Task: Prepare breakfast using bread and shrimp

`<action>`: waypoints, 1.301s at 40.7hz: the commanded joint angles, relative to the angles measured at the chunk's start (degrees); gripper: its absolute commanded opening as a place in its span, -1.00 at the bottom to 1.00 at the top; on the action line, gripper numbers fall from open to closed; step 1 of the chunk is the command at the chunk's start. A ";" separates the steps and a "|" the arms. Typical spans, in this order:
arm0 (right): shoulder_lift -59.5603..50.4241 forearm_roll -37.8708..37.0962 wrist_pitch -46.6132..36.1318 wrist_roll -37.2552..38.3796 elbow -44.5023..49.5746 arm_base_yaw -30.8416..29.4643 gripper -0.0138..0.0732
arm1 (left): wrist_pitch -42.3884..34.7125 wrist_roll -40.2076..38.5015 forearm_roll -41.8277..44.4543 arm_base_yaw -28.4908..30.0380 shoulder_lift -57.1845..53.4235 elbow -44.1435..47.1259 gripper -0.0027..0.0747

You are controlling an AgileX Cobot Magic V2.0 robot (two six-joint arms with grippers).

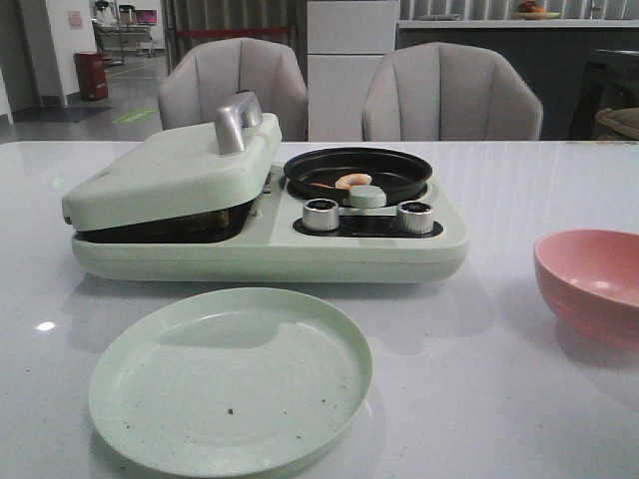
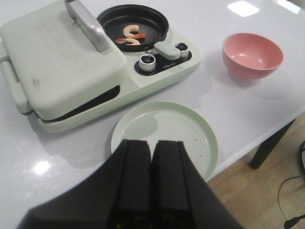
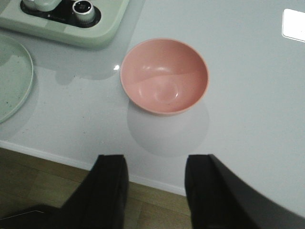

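Two orange-pink shrimp (image 2: 131, 35) lie in the round black pan (image 2: 133, 25) of a pale-green breakfast maker (image 1: 270, 239); the front view shows them (image 1: 351, 182) in the pan (image 1: 357, 172). The maker's lid (image 1: 170, 170) on its left half is almost closed, and the bread is hidden. An empty pale-green plate (image 1: 231, 377) lies in front of the maker. My left gripper (image 2: 152, 143) is shut and empty, high above the plate's near edge (image 2: 164, 133). My right gripper (image 3: 156, 160) is open and empty, above the table's front edge near the pink bowl (image 3: 164, 75).
The pink bowl (image 1: 589, 284) stands at the right of the table. The maker has two silver knobs (image 1: 320, 215) (image 1: 415, 217) and a pale-green knob (image 1: 366, 197) between them. Two grey chairs (image 1: 451, 92) stand behind the table.
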 commanded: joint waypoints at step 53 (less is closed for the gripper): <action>-6.25 4.56 -7.33 0.18 5.96 -0.05 -0.60 | -4.11 -9.26 10.67 3.57 0.37 2.73 -0.67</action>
